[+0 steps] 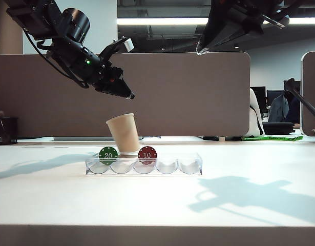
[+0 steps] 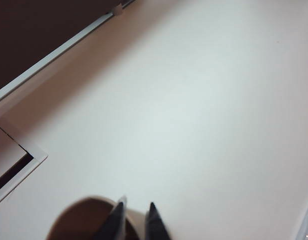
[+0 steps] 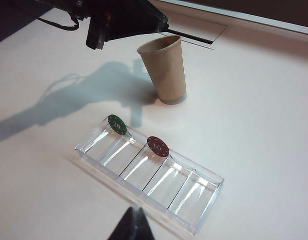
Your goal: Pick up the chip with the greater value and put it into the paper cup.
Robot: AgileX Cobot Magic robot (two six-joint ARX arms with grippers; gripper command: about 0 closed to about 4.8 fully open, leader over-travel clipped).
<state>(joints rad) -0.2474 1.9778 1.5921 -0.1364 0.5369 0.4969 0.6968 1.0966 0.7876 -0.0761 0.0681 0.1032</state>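
The chip with the greater value is in view in two frames. The tan paper cup (image 1: pixel 123 133) (image 3: pixel 164 70) is tilted on the edge of its base on the table just behind the clear tray. My left gripper (image 1: pixel 130 96) (image 2: pixel 137 202) hangs a little above the cup's mouth (image 2: pixel 83 220). Its two dark fingers stand a small way apart, open, with nothing between them. My right gripper (image 1: pixel 201 49) (image 3: pixel 135 210) is held high on the right, over the table in front of the tray. Its fingertips are pressed together and hold nothing.
A clear plastic tray (image 1: pixel 193 165) (image 3: pixel 204 220) with several slots lies mid-table. A green "20" chip (image 1: pixel 108 155) (image 3: pixel 116 124) and a red "10" chip (image 1: pixel 147 154) (image 3: pixel 158 146) stand upright in it. A grey partition wall runs behind the table.
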